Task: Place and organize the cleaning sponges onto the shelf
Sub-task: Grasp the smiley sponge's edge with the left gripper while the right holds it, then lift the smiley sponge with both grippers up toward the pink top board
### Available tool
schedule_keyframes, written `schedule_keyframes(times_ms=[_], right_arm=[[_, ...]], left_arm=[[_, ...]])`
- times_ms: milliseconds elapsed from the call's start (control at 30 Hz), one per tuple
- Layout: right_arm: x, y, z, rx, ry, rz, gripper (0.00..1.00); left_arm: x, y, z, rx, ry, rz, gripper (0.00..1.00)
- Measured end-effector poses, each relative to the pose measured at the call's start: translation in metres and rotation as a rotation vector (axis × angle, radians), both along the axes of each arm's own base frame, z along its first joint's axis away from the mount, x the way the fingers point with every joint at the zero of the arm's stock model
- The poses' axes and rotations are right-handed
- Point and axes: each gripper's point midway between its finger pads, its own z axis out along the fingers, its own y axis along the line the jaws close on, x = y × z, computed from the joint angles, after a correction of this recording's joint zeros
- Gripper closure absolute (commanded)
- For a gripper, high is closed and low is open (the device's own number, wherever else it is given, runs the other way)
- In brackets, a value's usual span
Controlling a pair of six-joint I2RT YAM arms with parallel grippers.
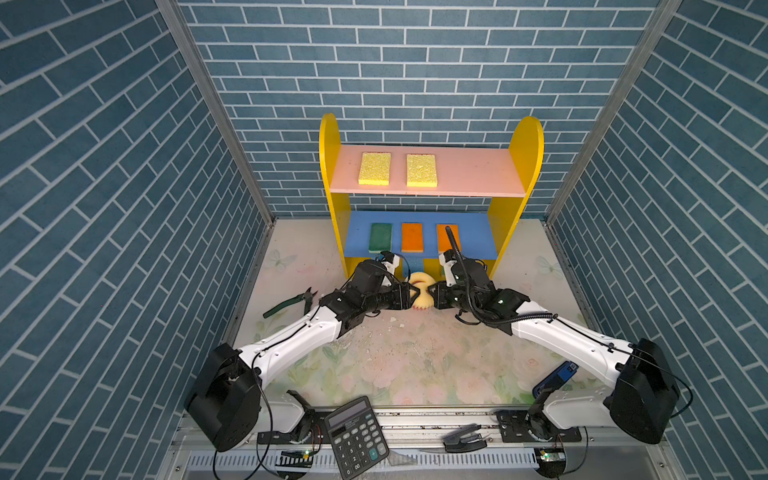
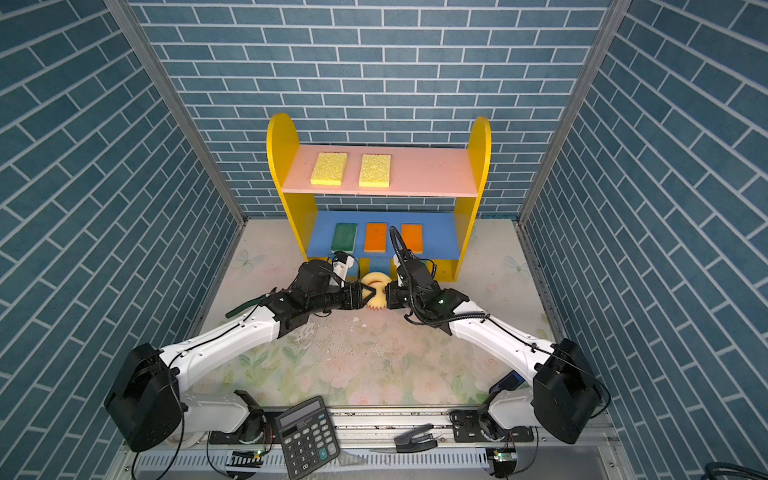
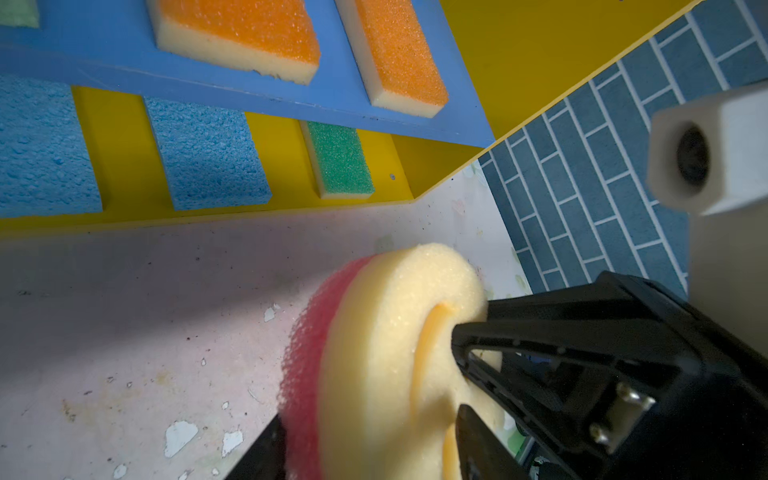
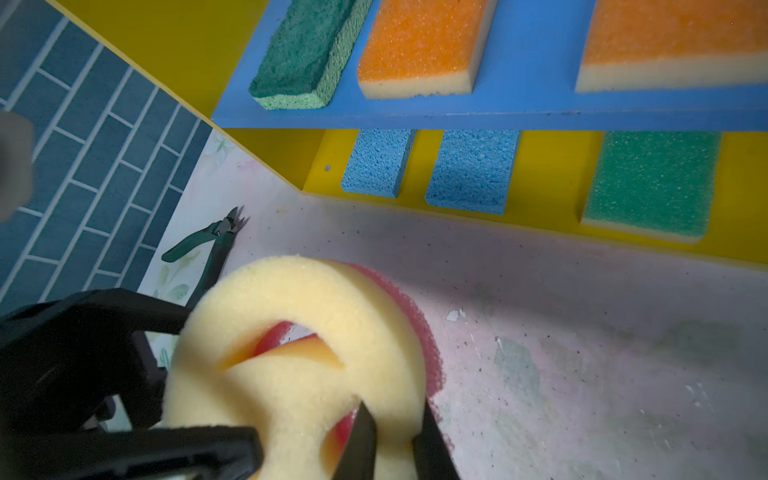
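Note:
A round yellow sponge (image 1: pixel 422 298) (image 2: pixel 376 297) with a pink underside is held in the air on edge in front of the shelf (image 1: pixel 469 174). My left gripper (image 1: pixel 414 293) (image 3: pixel 374 440) spans its thickness, one finger on the pink side and one on the yellow face (image 3: pixel 374 353). My right gripper (image 1: pixel 432 296) (image 4: pixel 395 436) is shut on the rim of the round sponge (image 4: pixel 299 395). Two yellow sponges (image 1: pixel 375 168) lie on the pink board. A green sponge (image 1: pixel 381 237) and two orange sponges (image 1: pixel 412 237) lie on the blue board. Two blue sponges (image 4: pixel 469 170) and a green sponge (image 4: pixel 652 183) lie on the yellow base.
Green-handled cutters (image 1: pixel 299 303) lie on the table left of my left arm. A black calculator (image 1: pixel 357 436) and a small black tool (image 1: pixel 463 440) sit at the front rail. A blue object (image 1: pixel 559 376) lies by my right arm's base. Brick-pattern walls enclose three sides.

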Motion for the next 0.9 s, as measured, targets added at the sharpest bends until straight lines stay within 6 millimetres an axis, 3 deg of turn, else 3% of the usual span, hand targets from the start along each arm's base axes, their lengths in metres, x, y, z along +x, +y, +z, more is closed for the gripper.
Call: schedule_keyframes(times_ms=[233, 400, 733, 900], right_arm=[[0.003, 0.001, 0.007, 0.048, 0.007, -0.021, 0.86], [0.001, 0.002, 0.017, 0.083, 0.001, -0.016, 0.73], [0.003, -0.012, 0.058, 0.174, -0.067, -0.021, 0.23], [0.001, -0.030, 0.095, 0.266, -0.125, 0.000, 0.17]], left_arm=[[0.007, 0.001, 0.009, -0.057, 0.001, 0.039, 0.69], [0.005, 0.004, 0.019, -0.077, -0.013, 0.047, 0.90], [0.004, 0.006, 0.047, -0.154, -0.064, 0.024, 0.93], [0.003, 0.012, 0.063, -0.192, -0.085, 0.008, 0.93]])
